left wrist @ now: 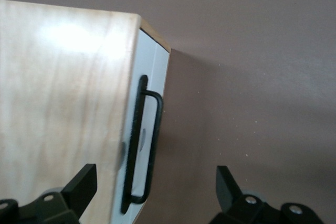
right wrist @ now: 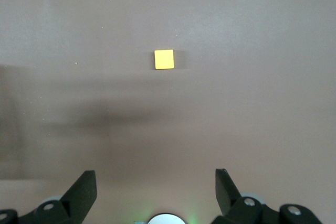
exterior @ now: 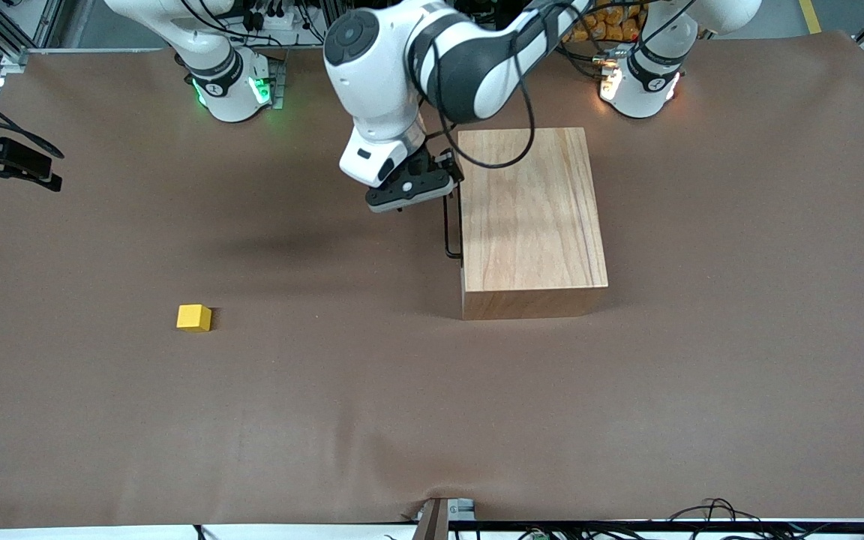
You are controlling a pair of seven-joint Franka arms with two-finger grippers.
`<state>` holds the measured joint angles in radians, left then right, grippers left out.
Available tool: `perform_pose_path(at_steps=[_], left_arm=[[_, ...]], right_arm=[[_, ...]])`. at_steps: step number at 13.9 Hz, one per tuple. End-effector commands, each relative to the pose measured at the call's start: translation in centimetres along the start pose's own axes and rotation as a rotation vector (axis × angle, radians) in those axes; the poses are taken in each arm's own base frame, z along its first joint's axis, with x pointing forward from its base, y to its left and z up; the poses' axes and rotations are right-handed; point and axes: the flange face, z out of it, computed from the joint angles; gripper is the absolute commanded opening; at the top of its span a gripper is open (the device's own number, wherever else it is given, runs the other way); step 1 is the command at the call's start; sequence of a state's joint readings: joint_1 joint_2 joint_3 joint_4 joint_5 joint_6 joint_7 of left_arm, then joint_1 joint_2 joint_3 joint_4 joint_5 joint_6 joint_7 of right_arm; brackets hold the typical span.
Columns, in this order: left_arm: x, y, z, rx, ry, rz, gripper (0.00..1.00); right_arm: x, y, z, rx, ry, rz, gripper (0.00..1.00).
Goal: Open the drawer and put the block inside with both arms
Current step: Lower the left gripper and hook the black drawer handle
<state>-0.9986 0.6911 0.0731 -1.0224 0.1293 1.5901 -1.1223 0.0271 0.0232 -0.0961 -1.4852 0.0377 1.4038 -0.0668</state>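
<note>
The wooden box (exterior: pixel 529 217) stands in the middle of the table, toward the left arm's end. Its drawer is shut. The drawer's white front panel (left wrist: pixel 147 129) and black U-shaped handle (exterior: pixel 448 225) face the right arm's end. My left gripper (exterior: pixel 411 187) hangs open just above the handle (left wrist: pixel 152 145), one finger (left wrist: pixel 84 182) over the box top and the other over the table. The yellow block (exterior: pixel 193 317) lies alone on the brown cloth toward the right arm's end. My right gripper (right wrist: pixel 155 182) is open and empty, high above the table, with the block (right wrist: pixel 164 59) far below it.
A brown cloth (exterior: pixel 402 420) covers the whole table. My black right gripper hangs high above the table's edge at the right arm's end. The arm bases (exterior: pixel 229 82) stand along the table's edge farthest from the front camera.
</note>
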Motion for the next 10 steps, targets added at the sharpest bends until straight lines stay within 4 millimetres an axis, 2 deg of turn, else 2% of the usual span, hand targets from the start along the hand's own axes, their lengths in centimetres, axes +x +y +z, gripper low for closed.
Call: perform_pose_path(at_steps=[1, 2, 4, 6, 10], left_arm=[[0.1, 0.7, 0.6, 0.024, 0.039, -0.025, 1.0], [0.2, 0.8, 1.0, 0.031, 0.039, -0.024, 1.0], [-1.5, 2.6, 4.2, 0.07, 0.029, 0.011, 1.0], [-1.9, 2.9, 4.7, 0.077, 0.028, 0.026, 1.0], [-3.8, 4.4, 7.8, 0.118, 0.026, 0.055, 1.0]], right_arm=[[0.0, 0.3, -0.5, -0.007, 0.008, 0.005, 1.0], [0.0, 0.3, -0.5, -0.007, 0.008, 0.005, 1.0], [0.0, 0.3, -0.5, -0.007, 0.008, 0.006, 1.0], [0.0, 0.4, -0.5, -0.007, 0.008, 0.006, 1.0], [0.0, 0.4, -0.5, -0.008, 0.008, 0.006, 1.0]])
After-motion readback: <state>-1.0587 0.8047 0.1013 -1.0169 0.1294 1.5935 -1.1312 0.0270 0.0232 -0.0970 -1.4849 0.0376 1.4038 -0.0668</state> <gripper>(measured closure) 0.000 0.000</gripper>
